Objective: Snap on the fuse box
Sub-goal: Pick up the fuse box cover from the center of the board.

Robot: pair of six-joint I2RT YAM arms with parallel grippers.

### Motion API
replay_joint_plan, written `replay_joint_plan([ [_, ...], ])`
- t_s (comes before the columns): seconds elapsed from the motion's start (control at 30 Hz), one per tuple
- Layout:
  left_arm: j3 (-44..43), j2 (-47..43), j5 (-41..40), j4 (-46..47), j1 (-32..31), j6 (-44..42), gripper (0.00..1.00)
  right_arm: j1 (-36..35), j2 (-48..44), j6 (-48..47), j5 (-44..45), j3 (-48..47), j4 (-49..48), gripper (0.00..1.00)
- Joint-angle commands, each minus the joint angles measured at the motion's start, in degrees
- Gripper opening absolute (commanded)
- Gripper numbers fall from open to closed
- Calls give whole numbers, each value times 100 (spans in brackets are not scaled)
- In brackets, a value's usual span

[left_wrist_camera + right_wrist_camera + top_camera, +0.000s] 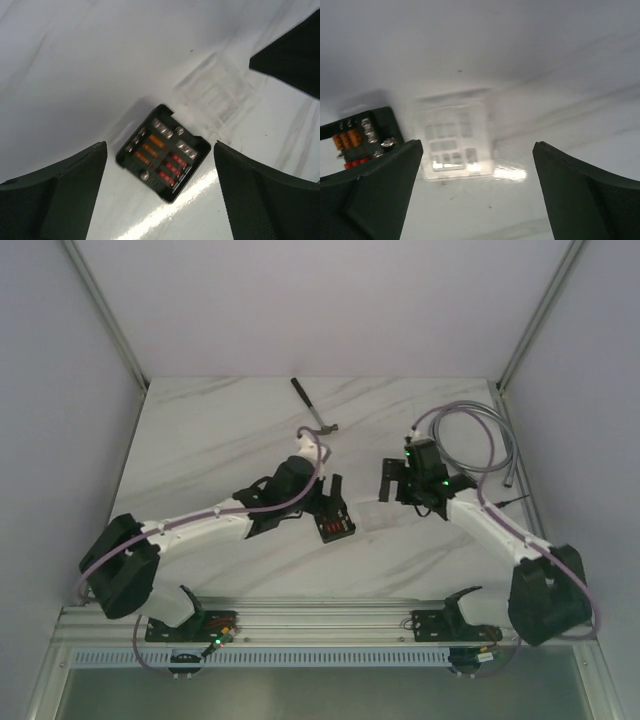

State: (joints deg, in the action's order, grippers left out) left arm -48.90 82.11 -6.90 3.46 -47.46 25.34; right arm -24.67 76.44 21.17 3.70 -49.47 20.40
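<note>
Inventory of the workspace, counted by kind
One marbled table carries one fuse box, one clear square cover, one dark-handled tool and one looped grey cable; inside the box, three orange fuses and three red fuses can be counted; two arms, the left arm and the right arm, bear one gripper each, the left gripper and the right gripper, with two fingers apiece

Fixed view high overhead, both wrist views close, angled down, sharing the fuse box
</note>
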Motion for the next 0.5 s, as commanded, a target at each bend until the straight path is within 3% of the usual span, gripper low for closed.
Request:
replay_joint_plan([
  [0.0,-732,584,-49,67,-419,-1203,100,500,-797,218,383,683,-413,100],
  [0.23,-1689,1550,728,5,-935,-2490,100,1129,-2218,629,843,1611,-633,100],
  [0.47,-2563,2684,795,-327,-1055,-3246,100,1214,-3205,826,1321,2000,-621,100],
])
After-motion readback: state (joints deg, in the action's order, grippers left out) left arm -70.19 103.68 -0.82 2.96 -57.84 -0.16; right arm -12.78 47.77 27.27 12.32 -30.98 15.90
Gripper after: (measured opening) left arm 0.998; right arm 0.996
